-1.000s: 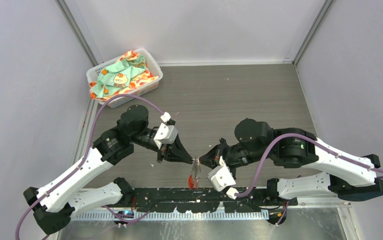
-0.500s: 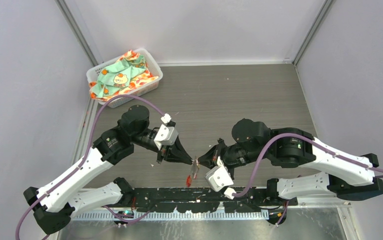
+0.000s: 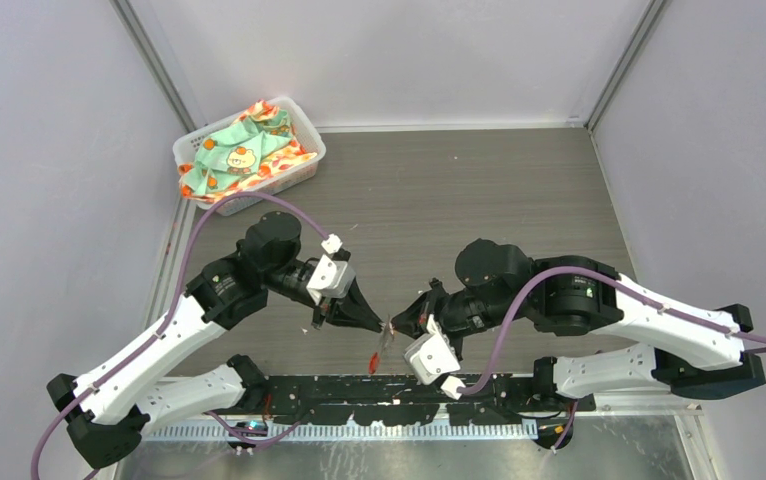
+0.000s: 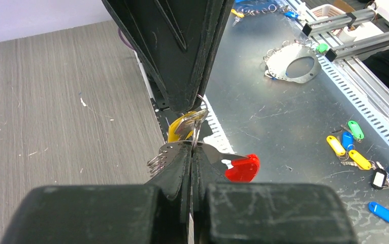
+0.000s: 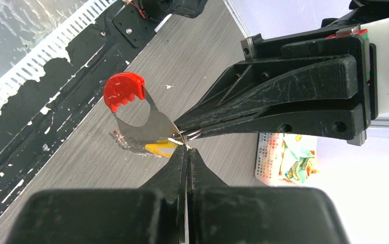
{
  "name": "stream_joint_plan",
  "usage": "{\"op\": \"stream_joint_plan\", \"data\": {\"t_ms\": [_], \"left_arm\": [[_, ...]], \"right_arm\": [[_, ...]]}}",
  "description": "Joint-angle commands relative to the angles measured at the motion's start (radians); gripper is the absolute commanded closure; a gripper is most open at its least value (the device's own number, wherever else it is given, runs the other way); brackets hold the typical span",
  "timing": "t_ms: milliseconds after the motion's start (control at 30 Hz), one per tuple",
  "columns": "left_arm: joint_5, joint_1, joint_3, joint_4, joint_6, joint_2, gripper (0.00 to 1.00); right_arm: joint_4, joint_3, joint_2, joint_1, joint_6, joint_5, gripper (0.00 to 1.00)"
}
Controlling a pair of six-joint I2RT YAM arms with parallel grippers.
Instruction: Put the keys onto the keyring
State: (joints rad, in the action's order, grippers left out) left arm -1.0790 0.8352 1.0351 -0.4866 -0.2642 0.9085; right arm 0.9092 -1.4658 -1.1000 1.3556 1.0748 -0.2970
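Grey wood-grain surface [image 3: 479, 200] between pale walls: two arms meet fingertip to fingertip over one keyring.
One white basket [image 3: 307, 160] of patterned cloth [image 3: 244, 150] sits in the far left corner, well apart. The left fingers [image 3: 364, 314] and right fingers [image 3: 414, 316] are each pressed together, both clamped on the keyring [image 5: 141, 124] from opposite sides and crowding it. Its long axis runs from the fingertips toward the black base rail [image 3: 339, 390], with its one red crescent [image 5: 124, 90] at the near end. One yellow-headed key [image 5: 157, 148] dangles at the pinch; a second key cannot be made out. Loose coloured tags [image 4: 359, 159] lie on the metal tray [image 4: 284, 127] beyond the rail.
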Motion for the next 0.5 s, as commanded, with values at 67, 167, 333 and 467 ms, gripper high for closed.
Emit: {"op": "stream_joint_plan", "data": {"t_ms": [67, 167, 333, 467], "left_arm": [[-0.032, 0.001, 0.025, 0.000, -0.036, -0.010, 1.00], [-0.030, 0.001, 0.026, -0.005, -0.044, -0.013, 1.00], [-0.026, 0.001, 0.027, -0.012, -0.050, -0.016, 1.00], [-0.027, 0.001, 0.030, -0.013, -0.056, -0.016, 1.00]], "right_arm": [[-0.110, -0.008, -0.013, 0.005, -0.006, 0.016, 0.99], [-0.121, -0.005, -0.017, 0.004, -0.008, 0.017, 0.99], [-0.124, -0.002, -0.020, 0.005, -0.011, 0.018, 0.99], [-0.129, -0.001, -0.027, 0.005, -0.016, 0.017, 0.99]]}}
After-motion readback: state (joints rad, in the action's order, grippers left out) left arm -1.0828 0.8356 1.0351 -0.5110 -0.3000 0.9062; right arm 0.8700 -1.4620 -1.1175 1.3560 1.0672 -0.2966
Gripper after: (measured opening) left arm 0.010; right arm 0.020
